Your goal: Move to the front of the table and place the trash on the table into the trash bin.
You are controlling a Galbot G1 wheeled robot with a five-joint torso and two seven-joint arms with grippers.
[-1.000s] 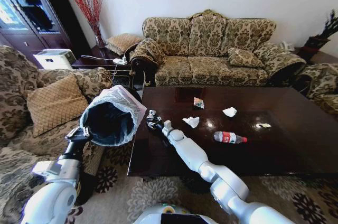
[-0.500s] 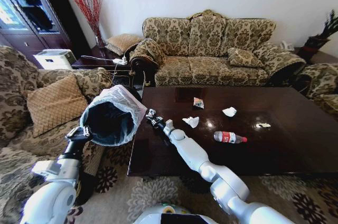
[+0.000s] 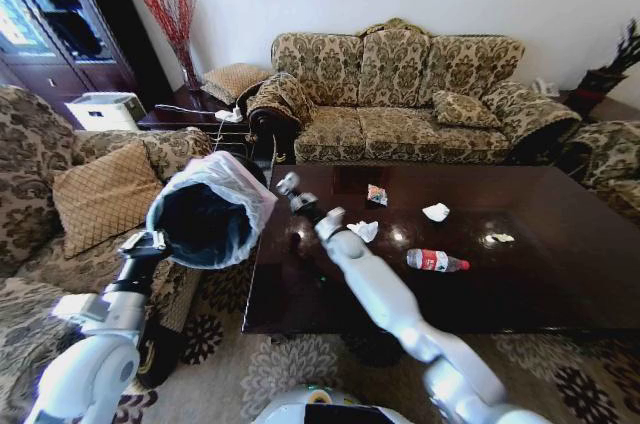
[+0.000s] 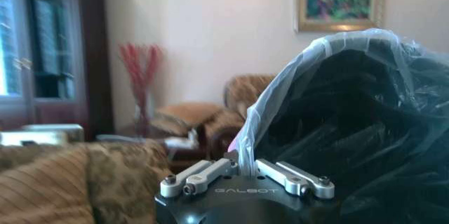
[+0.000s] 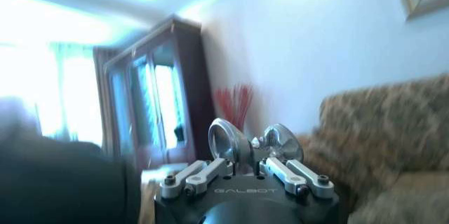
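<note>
My left gripper [image 3: 150, 242] [image 4: 242, 163] is shut on the bag-lined rim of the black trash bin [image 3: 205, 219] [image 4: 350, 129], holding it tilted with its mouth toward me, just left of the table [image 3: 560, 284]. My right gripper [image 3: 288, 186] [image 5: 256, 142] hangs above the table's left part, beside the bin, its fingers drawn together; I cannot make out anything between them. On the table lie trash pieces: a printed wrapper [image 3: 376, 194], two white paper wads [image 3: 363, 231] [image 3: 435, 211], a clear bottle [image 3: 436, 261] with a red label and a small scrap [image 3: 500, 238].
A patterned sofa [image 3: 400, 94] stands behind the table, with an armchair and cushion [image 3: 105, 194] to the left. At the back left are a dark side table [image 3: 180, 114] and a cabinet [image 3: 60, 14]. Patterned carpet [image 3: 300, 364] lies before the table's near edge.
My right gripper has risen from the table's left edge and moved a little farther away. The bin in my left gripper has shifted slightly. The trash on the table has not moved.
</note>
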